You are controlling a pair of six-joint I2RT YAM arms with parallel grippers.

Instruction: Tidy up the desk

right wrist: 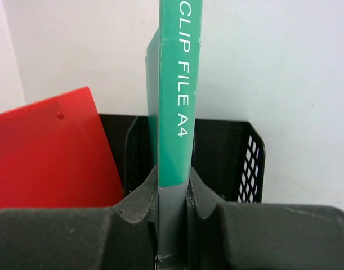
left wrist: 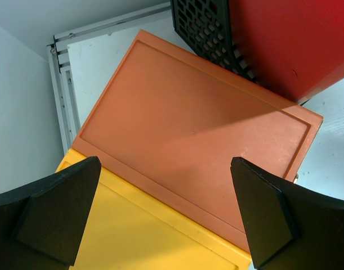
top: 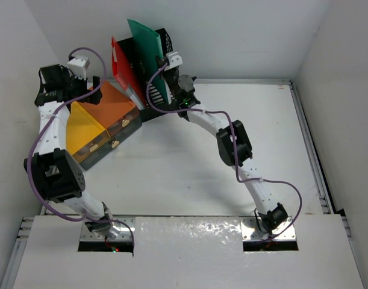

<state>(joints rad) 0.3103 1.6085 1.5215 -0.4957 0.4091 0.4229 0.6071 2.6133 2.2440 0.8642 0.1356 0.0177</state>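
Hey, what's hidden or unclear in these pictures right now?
Bottom of the green folder: right wrist view, buried inside the right hand.
Slots of the rack: top view, covered by both folders.
Rest of the red folder: right wrist view, cut by the left edge.
Drawer contents of the box: top view, too small.

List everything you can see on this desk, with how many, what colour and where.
clip file: one, green, upright in the rack, held by the right gripper
folder: one, red, leaning in the rack, left of the clip file
mesh file rack: one, black, left of the desk's centre, by the back wall
drawer box: one, orange and yellow, beside the rack, near the left rail
desk: one, white, silver rails
left gripper: one, black, open above the drawer box
right gripper: one, black, shut on the clip file
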